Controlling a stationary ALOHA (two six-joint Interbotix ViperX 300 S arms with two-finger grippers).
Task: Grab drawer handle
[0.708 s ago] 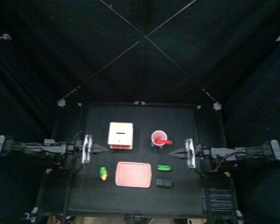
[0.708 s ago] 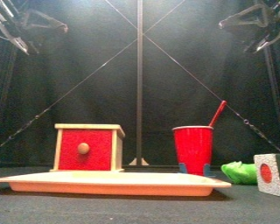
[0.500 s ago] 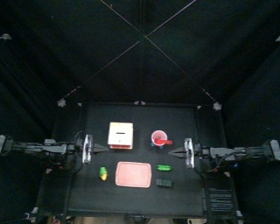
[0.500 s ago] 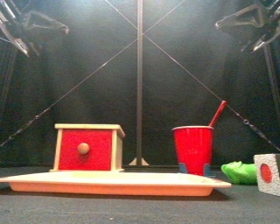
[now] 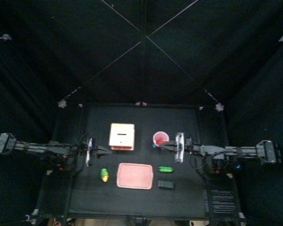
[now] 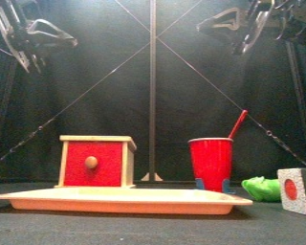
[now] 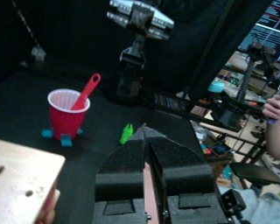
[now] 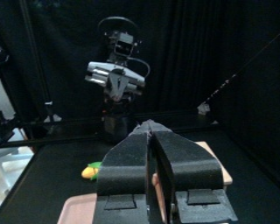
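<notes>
The drawer (image 5: 120, 135) is a cream-white box on the table's left half. In the front view the drawer (image 6: 96, 161) shows a red front with a round knob (image 6: 91, 162). My left gripper (image 5: 91, 152) hangs high beside and to the left of it, jaws shut and empty, and shows at the front view's upper left (image 6: 34, 35). The left wrist view shows the left gripper (image 7: 147, 140) beside the drawer's cream top (image 7: 20, 179). My right gripper (image 5: 179, 150) is shut and empty, high to the right of the cup, and shows again in the front view (image 6: 239, 19) and the right wrist view (image 8: 146, 129).
A red cup (image 6: 210, 163) with a spoon stands right of the drawer. A pink tray (image 5: 134, 177) lies at the front middle. A green thing (image 6: 260, 186) and a cube (image 6: 296, 189) lie at the right. A person's hand (image 7: 276, 109) shows beyond the curtains.
My right arm has reached in toward the table's middle, its gripper moving left and staying high. The left gripper has shifted slightly. Nothing on the table has moved.
</notes>
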